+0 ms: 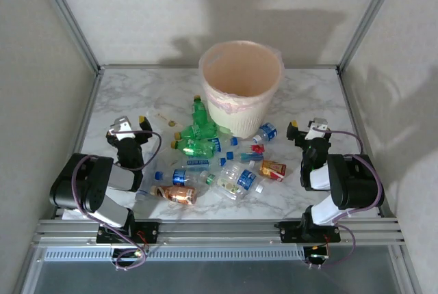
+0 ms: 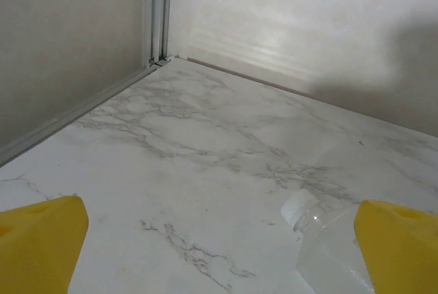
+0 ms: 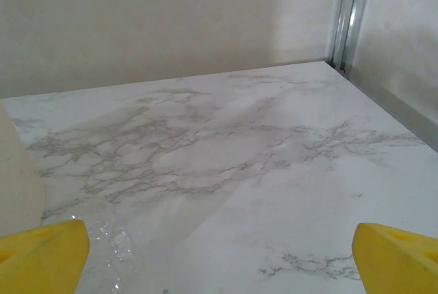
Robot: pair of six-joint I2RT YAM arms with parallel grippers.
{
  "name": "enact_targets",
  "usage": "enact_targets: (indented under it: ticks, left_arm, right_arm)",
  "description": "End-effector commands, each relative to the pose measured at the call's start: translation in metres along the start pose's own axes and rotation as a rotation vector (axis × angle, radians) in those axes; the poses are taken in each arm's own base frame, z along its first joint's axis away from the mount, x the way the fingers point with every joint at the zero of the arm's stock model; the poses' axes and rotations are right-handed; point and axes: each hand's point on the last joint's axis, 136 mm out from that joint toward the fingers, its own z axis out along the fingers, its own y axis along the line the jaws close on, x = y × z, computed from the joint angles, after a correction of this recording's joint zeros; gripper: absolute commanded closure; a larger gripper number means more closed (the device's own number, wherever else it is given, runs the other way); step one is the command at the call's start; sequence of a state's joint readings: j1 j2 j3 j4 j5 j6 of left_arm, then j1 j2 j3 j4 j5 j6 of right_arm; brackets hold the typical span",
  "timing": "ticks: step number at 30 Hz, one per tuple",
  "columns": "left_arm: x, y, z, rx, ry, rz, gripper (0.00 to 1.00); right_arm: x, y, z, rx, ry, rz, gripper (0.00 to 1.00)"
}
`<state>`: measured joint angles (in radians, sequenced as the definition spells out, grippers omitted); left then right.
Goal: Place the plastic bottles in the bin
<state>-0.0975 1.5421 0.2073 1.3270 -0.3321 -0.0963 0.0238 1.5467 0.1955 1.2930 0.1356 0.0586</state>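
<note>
Reading both wide open: left gripper [image 2: 219, 256] has yellow fingers [image 2: 41, 243] in the bottom corners, with a clear bottle [image 2: 320, 243] touching the lower-right one. Right gripper [image 3: 219, 256] is the same, bin [image 3: 14, 171] wall at left edge. From the top, plastic bottles [image 1: 212, 164] are piled mid-frame on the table [image 1: 137, 96] just below the bin, which has a pinkish liner [image 1: 239, 68] inside. Label text is too small to read.

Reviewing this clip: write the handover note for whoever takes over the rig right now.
Both open and empty: left claw low over the left of the table, right claw low over its right.
The plastic bottles all lie heaped on the table in front of the bin.
Done: nothing; no bottle seen in the bin.
Left: every bottle.
</note>
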Motion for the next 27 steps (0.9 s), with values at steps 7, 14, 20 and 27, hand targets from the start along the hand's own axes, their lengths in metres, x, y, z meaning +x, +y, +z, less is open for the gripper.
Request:
enact_targets:
  ticks: [7,14,20,27]
  left_arm:
    - [-0.0002,-0.0069,-0.0002,0.041,0.0,0.011,0.01]
    - [-0.0005,-0.0067,0.0003,0.044,0.001,0.009,0.01]
    - [0.0,-0.0071,0.0002,0.045,0.002,0.01,0.01]
    - [0.0004,-0.0075,0.0008,0.049,0.004,0.009,0.01]
  right_arm:
    - [-0.0088,0.0025,0.0027,-0.017,-0.029,-0.02,0.01]
    - [-0.009,0.0023,0.003,-0.016,-0.029,-0.02,0.01]
    - [-0.0088,0.0025,0.0028,-0.017,-0.029,-0.019,0.01]
    - [-0.0087,0.0023,0.0028,-0.016,-0.028,-0.019,0.01]
